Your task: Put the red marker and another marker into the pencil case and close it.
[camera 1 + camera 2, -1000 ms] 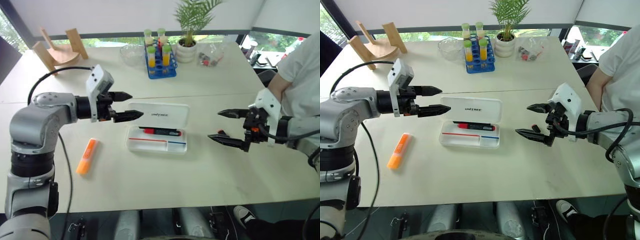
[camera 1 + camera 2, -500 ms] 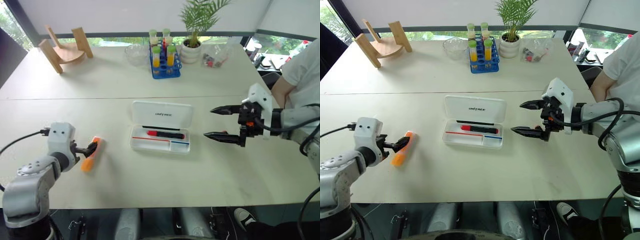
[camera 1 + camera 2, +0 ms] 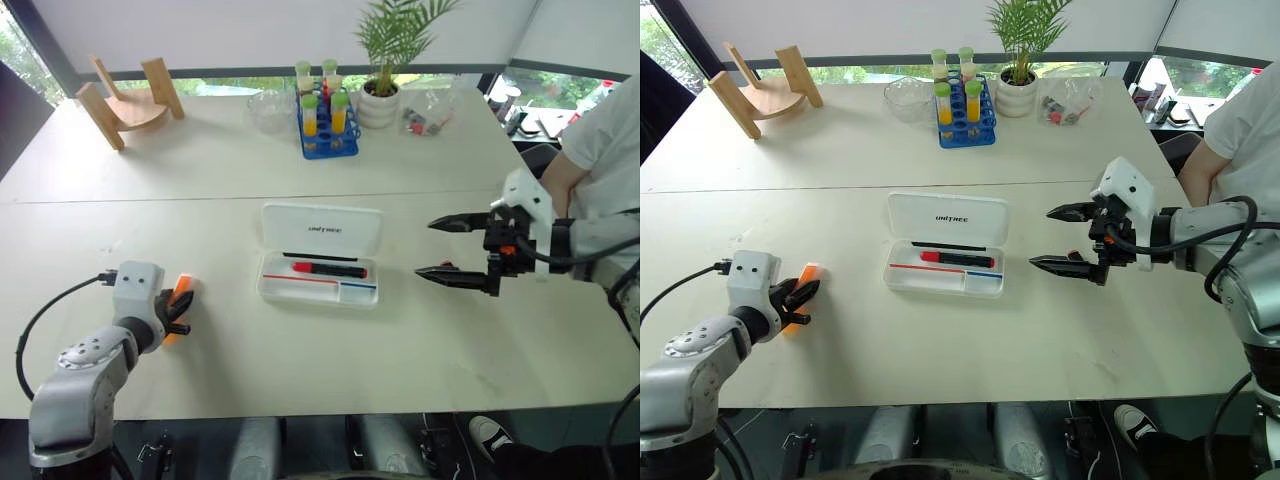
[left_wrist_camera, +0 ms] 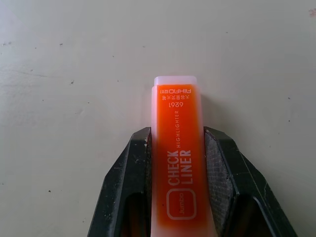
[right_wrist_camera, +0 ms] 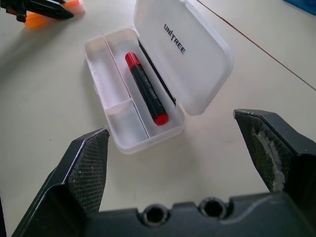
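- Where the table (image 3: 300, 360) runs toward its near edge, bare surface lies between the left gripper (image 3: 178, 312) and the pencil case (image 3: 320, 265), and again between the case and the right gripper (image 3: 440, 248).
- The case lies open, lid back; the red marker (image 3: 328, 269) lies in its long rear compartment, with nothing in the front ones.
- The right gripper hovers beside the case, fingers wide apart, holding nothing.
- The left wrist view shows both pads (image 4: 218, 170) pressed against the orange highlighter (image 4: 178, 153), flat on the table, well apart from the case.
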